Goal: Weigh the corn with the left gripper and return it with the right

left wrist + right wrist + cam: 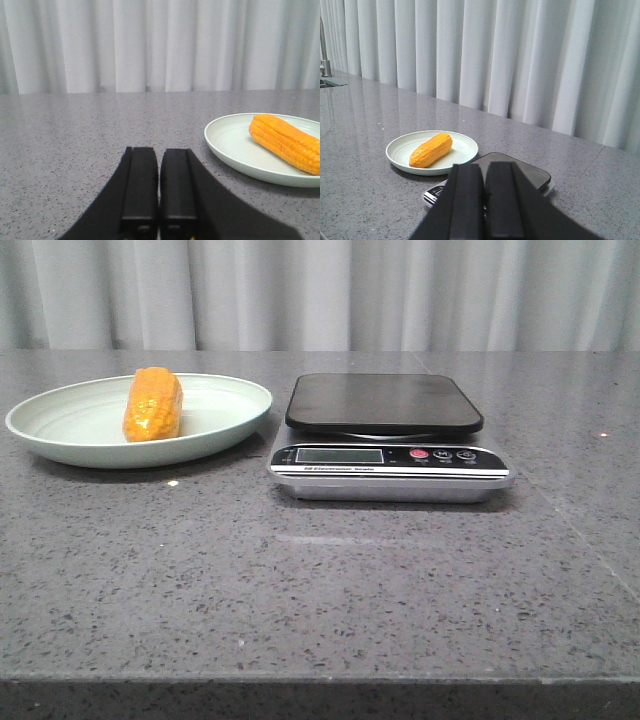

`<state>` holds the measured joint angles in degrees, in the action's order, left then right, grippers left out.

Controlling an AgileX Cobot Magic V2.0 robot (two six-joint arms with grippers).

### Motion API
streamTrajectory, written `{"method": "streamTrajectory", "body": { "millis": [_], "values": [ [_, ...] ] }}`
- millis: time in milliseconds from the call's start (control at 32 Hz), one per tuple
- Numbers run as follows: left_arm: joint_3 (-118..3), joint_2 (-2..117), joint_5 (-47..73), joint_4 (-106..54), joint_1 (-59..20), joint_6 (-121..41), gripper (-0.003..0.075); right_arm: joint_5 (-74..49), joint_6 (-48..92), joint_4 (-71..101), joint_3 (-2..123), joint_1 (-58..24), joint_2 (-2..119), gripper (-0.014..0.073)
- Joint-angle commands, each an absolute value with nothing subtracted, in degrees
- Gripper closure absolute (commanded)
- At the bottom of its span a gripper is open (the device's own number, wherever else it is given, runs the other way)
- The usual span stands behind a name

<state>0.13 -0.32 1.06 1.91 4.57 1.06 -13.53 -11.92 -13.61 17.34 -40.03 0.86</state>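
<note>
The orange-yellow corn (153, 405) lies on a pale green plate (60, 430) at the left of the table. It also shows in the left wrist view (286, 141) and the right wrist view (431, 149). A kitchen scale (388, 436) with a bare black platform stands right of the plate. My left gripper (159, 150) is shut and empty, low over the table, apart from the plate (235, 150). My right gripper (484, 170) is shut and empty, raised on the near side of the scale (530, 175). Neither gripper shows in the front view.
The grey speckled table (320, 580) runs to a front edge near the camera. White curtains (320, 290) hang behind it. A sink edge and tap (325, 70) show at the far left in the right wrist view.
</note>
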Motion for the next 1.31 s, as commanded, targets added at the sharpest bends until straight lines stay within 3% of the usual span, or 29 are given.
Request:
{"method": "streamTrajectory", "body": {
  "millis": [0, 938, 1062, 1281],
  "values": [
    [0.5, -1.4, -3.8, 2.0, 4.7, 1.0, 0.0594, -8.9, -11.6, -14.7, 18.7, -39.7, 1.6, 0.0421],
    [0.5, -1.4, -3.8, 2.0, 4.7, 1.0, 0.0594, -8.9, -11.6, -14.7, 18.2, -39.2, 1.6, 0.0421],
    [0.5, -1.4, -3.8, 2.0, 4.7, 1.0, 0.0594, -8.8, -11.5, -9.7, 16.5, -33.5, 1.7, 0.0421],
    [0.5, -1.4, -3.8, 2.0, 4.7, 1.0, 0.0594, -6.9, -11.5, -6.1, 10.9, -15.6, 1.7, 0.0421]
  ]
}}
